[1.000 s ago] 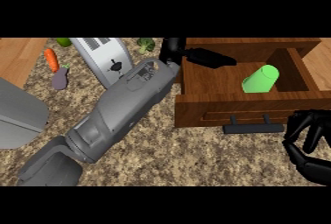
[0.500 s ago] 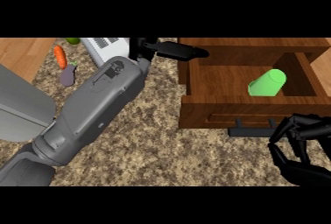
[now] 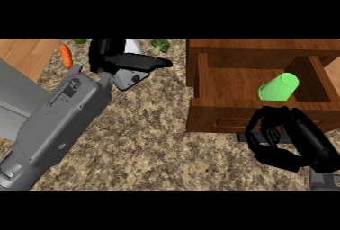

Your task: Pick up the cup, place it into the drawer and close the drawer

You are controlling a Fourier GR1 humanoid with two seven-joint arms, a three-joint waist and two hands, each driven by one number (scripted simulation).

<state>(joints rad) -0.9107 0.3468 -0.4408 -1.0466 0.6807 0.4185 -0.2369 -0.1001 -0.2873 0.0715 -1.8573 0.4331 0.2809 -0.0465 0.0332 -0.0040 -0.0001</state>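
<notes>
The light green cup lies tilted on its side inside the open wooden drawer, toward its right half. My right hand sits against the drawer's front panel, its fingers relaxed and bent, covering the dark handle. My left hand is well left of the drawer over the counter. Its fingers point right, straight, with nothing in them. The grey left forearm runs up from the lower left.
A white and grey object lies under the left hand. An orange carrot and a green vegetable sit at the back. The speckled counter stretches in front of the drawer; a grey surface borders it at left.
My right hand has risen from the lower right up to the drawer's front, over the handle. My left hand has drawn back leftward from the drawer's left wall. The cup has stayed in the drawer.
</notes>
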